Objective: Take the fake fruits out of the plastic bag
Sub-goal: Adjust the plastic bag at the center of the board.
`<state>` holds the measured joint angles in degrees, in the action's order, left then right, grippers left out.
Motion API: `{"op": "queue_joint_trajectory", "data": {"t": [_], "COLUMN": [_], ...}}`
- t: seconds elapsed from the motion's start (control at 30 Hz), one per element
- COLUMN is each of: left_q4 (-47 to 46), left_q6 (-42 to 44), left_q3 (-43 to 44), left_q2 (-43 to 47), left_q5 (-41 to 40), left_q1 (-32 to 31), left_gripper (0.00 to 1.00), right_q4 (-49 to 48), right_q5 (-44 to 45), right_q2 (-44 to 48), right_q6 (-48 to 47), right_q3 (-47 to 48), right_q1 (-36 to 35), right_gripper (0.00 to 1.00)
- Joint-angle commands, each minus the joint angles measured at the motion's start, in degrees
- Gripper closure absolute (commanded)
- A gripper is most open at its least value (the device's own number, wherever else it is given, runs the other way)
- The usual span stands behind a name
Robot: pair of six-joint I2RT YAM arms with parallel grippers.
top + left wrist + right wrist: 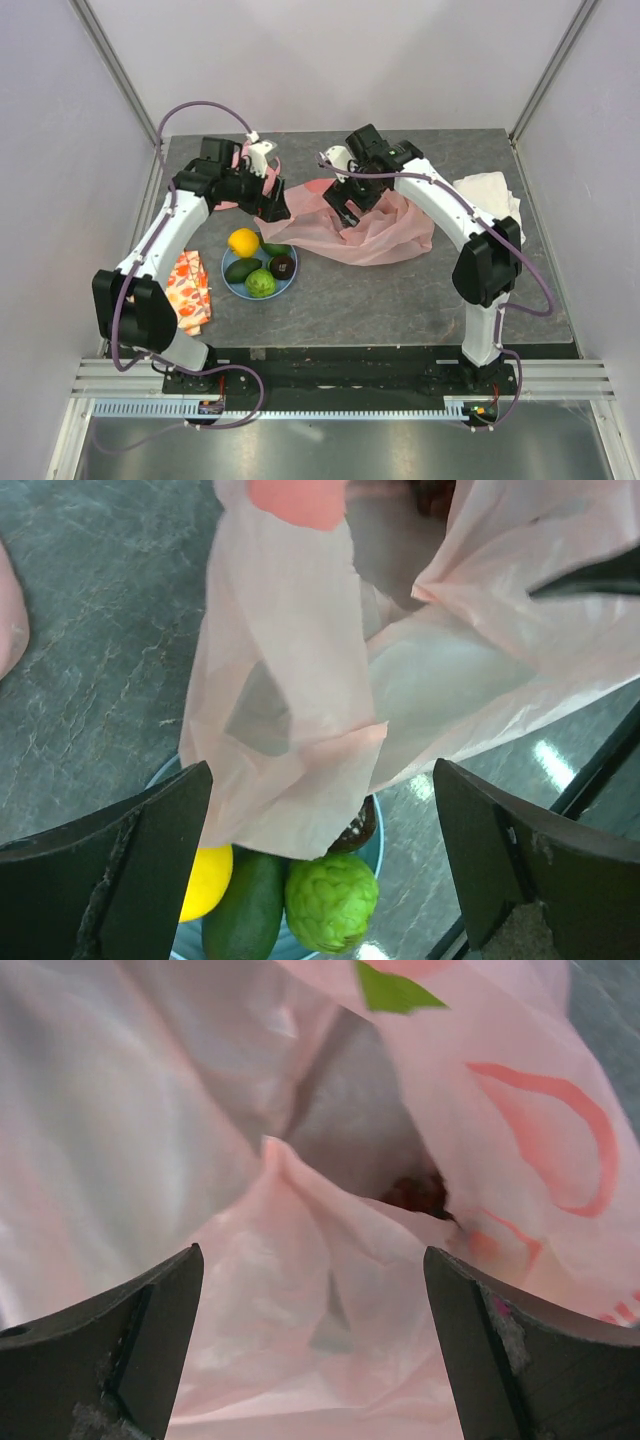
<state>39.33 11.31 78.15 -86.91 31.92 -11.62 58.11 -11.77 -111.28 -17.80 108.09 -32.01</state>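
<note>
Right wrist view: the right gripper (pixel 310 1260) stood with its fingers spread wide and nothing between them, only pink film ahead.
Just ahead of that gripper: a crumpled fold of the plastic bag (pixel 250 1290) rose between the two fingers without touching either, as far as I could tell.
Beyond the fold: the bag's mouth gaped, and a dark red lump (pixel 420 1192), which I took for the red grape bunch, sat inside it, ahead of the tool and nearer its right finger.
Left gripper (pixel 320 780): also spread wide and gripping nothing; a flap of the bag hung between its fingers.
Below and beyond the left gripper: the blue plate (pixel 374 852) held the yellow lemon (pixel 205 880), an avocado (pixel 245 910), the green round one (pixel 330 900) and a dark one half hidden by the flap.
Top external view: the bag (pixel 385 235) lay stretched across the table, its long axis running from one gripper to the other, with the right gripper (pixel 350 210) over its middle and the left gripper (pixel 272 205) at its end.
Nearer arm: the right, I judged, since the grapes lay straight down its line of reach.
Coming move: it would call for going forward into the mouth, past the fold, biased to the right finger.
</note>
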Motion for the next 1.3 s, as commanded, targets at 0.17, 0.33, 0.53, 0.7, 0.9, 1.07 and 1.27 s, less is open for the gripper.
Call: {"op": "queue_joint_trajectory", "data": {"t": [0.17,0.33,0.53,0.7,0.9,1.07,1.27], "left_q4": [2.5,3.8,5.4,5.3,1.1,-6.8,-10.6], "left_q6": [6.4,4.9,2.6,-1.6,-5.9,-8.6,-9.5], "left_q3": [2.7,5.8,14.6,29.0,51.5,62.1,55.7], "left_q2": [-2.5,-4.6,-11.0,-18.2,-29.3,-29.1,-17.7], "left_q5": [-8.9,-6.8,-3.7,-0.9,3.6,3.8,4.0], "left_q1": [-6.3,-6.4,-6.2,-6.1,-4.0,-3.8,-3.8], "left_gripper": [0.23,0.86,0.98,0.98,0.98,0.98,0.98], "right_q4": [0.9,7.5,10.4,10.0,-9.0,-23.5,-34.7], "right_q5": [22.6,18.5,17.2,17.6,16.4,14.9,15.6], "right_q2": [0.8,2.3,-1.4,-10.0,-10.9,-6.1,6.7], "right_q6": [-4.6,-6.6,-9.1,-8.7,-5.5,-3.4,-5.9], "right_q3": [-5.3,-10.3,-3.4,19.0,27.5,28.9,17.1], "right_q1": [0.3,0.3,2.2,6.2,12.6,13.8,14.9], "right_gripper": [0.02,0.11,0.73,1.0,1.0,1.0,1.0]}}
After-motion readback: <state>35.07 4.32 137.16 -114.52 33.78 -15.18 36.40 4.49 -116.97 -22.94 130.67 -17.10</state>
